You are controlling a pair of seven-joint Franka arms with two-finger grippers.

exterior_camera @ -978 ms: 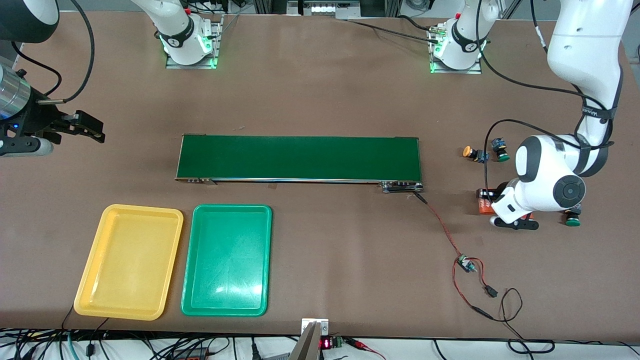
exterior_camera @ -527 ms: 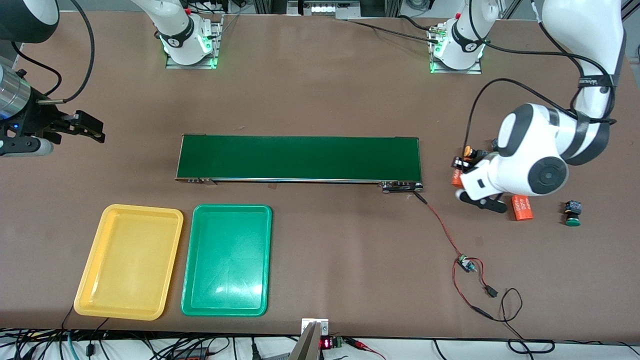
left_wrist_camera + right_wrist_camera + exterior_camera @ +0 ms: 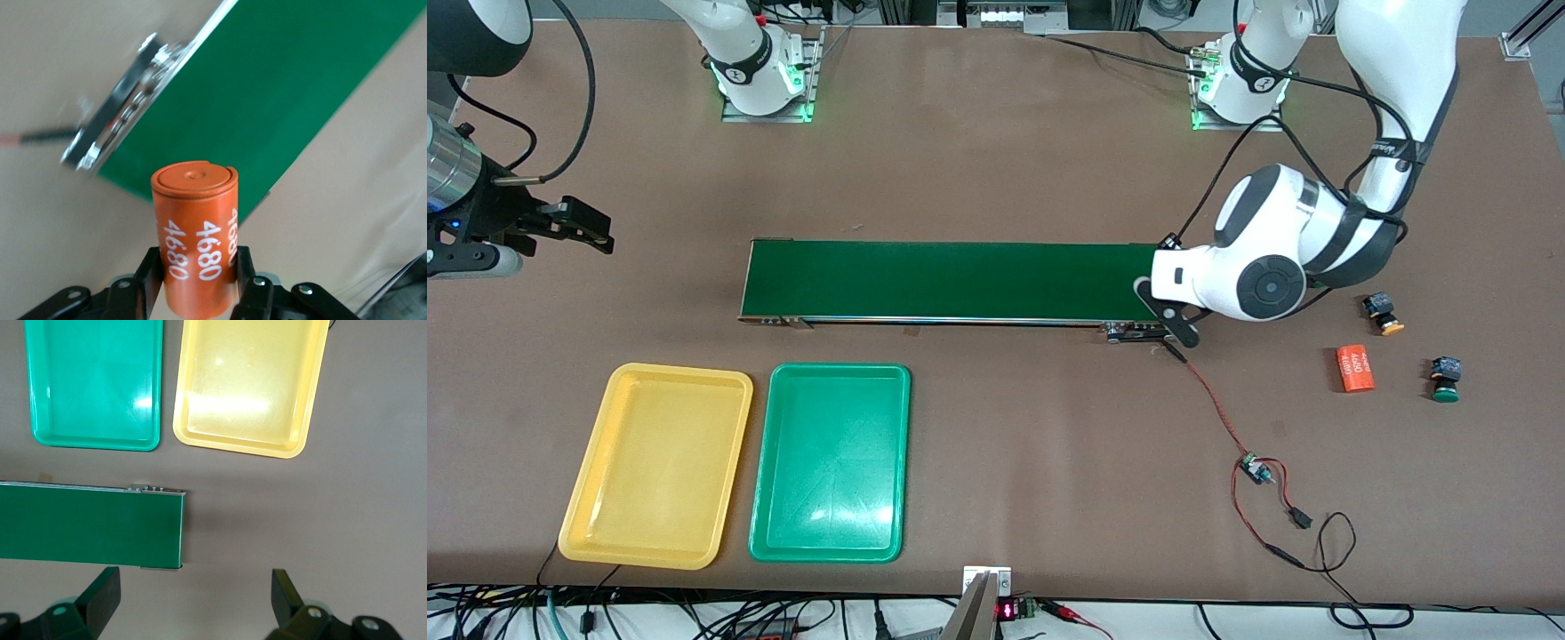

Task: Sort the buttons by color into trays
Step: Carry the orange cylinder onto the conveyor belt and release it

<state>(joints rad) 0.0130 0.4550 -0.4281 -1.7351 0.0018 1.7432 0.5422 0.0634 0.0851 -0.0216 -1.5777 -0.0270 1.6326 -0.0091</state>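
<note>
From the front, the left gripper point(image 3: 1167, 313) hangs over the conveyor belt point(image 3: 951, 280) at the left arm's end, its jaws hidden under the white wrist. Out past that belt end lie a yellow-capped button point(image 3: 1384, 314), an orange cylinder point(image 3: 1354, 369) nearer the camera, and a green-capped button point(image 3: 1445, 380) beside it toward the table edge; the other two buttons cannot be made out. The yellow tray point(image 3: 583, 520) and green tray point(image 3: 769, 533) sit side by side nearer the camera than the belt, toward the right arm's end, with bare brown surface point(image 3: 1049, 462) between them and a red-and-black wire point(image 3: 1218, 409). The right gripper point(image 3: 574, 227) waits over the surface edge, its arm cut off by the frame. In the left wrist view, the jaws are closed on a second orange cylinder printed 4680 point(image 3: 197, 237), held upright above the belt's corner, the lower end just in frame. In the right wrist view, the jaws stand spread wide and empty, fingertips point(image 3: 100, 593) plainly visible, both trays lying empty past the belt's end.
</note>
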